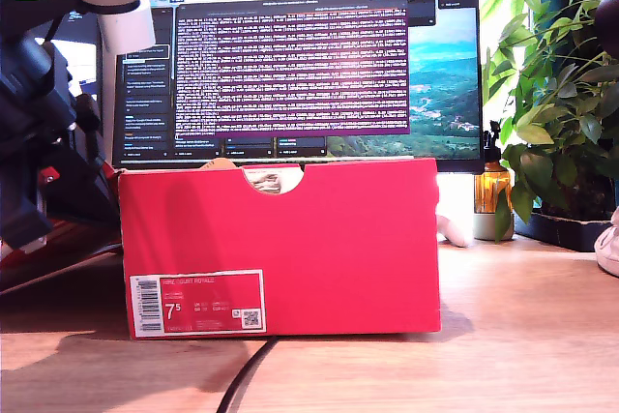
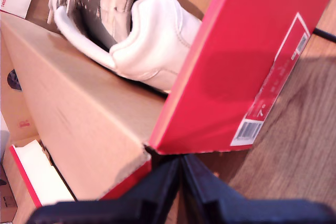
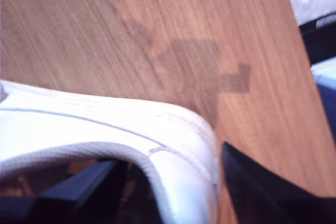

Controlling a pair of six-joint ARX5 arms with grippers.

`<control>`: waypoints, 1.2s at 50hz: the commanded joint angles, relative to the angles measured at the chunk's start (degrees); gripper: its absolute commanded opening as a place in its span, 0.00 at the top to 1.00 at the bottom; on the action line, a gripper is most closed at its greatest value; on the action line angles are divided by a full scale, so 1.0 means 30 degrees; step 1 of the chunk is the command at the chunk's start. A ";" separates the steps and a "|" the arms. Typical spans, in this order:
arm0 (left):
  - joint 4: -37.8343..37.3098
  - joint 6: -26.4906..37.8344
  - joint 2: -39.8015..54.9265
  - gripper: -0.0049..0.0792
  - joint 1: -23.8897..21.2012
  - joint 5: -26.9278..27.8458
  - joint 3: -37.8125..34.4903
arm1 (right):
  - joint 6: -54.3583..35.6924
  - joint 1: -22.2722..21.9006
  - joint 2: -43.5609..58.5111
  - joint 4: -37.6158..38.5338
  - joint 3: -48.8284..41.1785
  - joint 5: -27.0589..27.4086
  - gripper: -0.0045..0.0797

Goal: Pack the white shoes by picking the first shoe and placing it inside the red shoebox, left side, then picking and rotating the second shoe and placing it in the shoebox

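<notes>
One shoe is in the box [image 1: 280, 239], the other is not. Exterior view: box stands on the table [image 1: 542, 336] in front of the monitor [image 1: 300, 55], label side to the camera; only a scrap of that shoe shows through the notch in the top edge. A dark arm [image 1: 39, 123] sits at this view's left; a sliver of white at the right edge may be the second shoe, can't confirm. First wrist view: my first gripper [image 2: 181, 171] has its jaws together, holding nothing, just outside the box corner; the first shoe [image 2: 147, 35] lies inside, heel up against the red end wall. Second wrist view: my second gripper [image 3: 173, 187] straddles the heel collar of the second shoe [image 3: 105, 124], one finger inside the opening and one outside, over bare table; looks clamped on the collar, though the contact itself is blurred. My read: step in hand is lift and rotate shoe two. Grip the collar deep so the shoe can't pivot, lift clear of the wall, turn it toe-to-heel against shoe one, lower into the free half. Keep the first gripper out of the way.
</notes>
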 commanded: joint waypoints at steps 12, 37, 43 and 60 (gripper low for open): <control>0.0248 -0.0182 0.0168 0.96 -0.0015 0.0168 0.0204 | 0.1996 -0.0619 0.0124 -0.1464 -0.0357 -0.1122 0.96; 0.0248 -0.0182 0.0168 0.96 -0.0015 0.0168 0.0204 | -0.7920 -0.0605 0.0080 -0.6382 0.3140 0.1078 0.96; 0.0248 -0.0182 0.0168 0.96 -0.0015 0.0175 0.0204 | -1.3464 -0.0597 0.0080 -0.6382 0.3679 0.1377 0.96; 0.0248 -0.0182 0.0160 0.96 -0.0015 0.0168 0.0204 | -2.6884 -0.0568 0.0080 -0.6382 0.4408 0.1625 0.96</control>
